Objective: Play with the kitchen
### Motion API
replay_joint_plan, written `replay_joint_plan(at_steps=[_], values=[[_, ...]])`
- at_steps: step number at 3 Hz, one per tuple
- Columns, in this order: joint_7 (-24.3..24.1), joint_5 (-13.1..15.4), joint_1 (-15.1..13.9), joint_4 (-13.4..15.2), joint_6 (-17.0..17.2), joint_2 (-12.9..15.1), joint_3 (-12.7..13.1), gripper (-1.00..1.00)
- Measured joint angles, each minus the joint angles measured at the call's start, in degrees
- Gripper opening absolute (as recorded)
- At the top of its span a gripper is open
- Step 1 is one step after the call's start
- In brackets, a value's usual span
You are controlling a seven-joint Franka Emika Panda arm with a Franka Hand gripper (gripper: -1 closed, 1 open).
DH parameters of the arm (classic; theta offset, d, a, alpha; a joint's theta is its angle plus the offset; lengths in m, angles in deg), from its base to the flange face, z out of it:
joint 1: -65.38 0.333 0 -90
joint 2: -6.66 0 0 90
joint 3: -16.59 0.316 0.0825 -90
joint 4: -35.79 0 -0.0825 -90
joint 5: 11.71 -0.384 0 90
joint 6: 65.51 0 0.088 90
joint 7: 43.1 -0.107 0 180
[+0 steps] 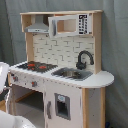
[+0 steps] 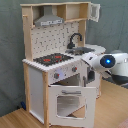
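The kitchen (image 1: 65,55) is a tall white and light-wood toy with a black-red stovetop (image 1: 35,65), black faucet (image 1: 84,59), grey sink (image 1: 70,74) and range hood (image 1: 37,26). In the second exterior view the kitchen (image 2: 55,45) has its windowed oven door (image 2: 67,102) hanging open, tilted outward below the knobs (image 2: 56,75). My white arm (image 2: 112,67), with a blue light, reaches in from the second exterior view's right. My dark gripper (image 2: 90,79) sits at the right end of the knob panel, just below the counter's front edge.
A grey curtain (image 2: 10,60) hangs behind the kitchen, which stands on a wooden floor (image 2: 15,117). A microwave shelf (image 1: 70,25) sits at the top right. White arm parts (image 1: 4,80) show at the first exterior view's left edge.
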Motion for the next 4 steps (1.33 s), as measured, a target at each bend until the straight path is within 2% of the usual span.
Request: replay_joint_plan(at_steps=[2, 4], values=[[4.54, -4.23, -0.61, 3.65, -3.05, 9.19, -1.16, 1.00], [9.80, -5.11, -2.66, 4.27, -7.80, 20.29, -1.43, 1.00]])
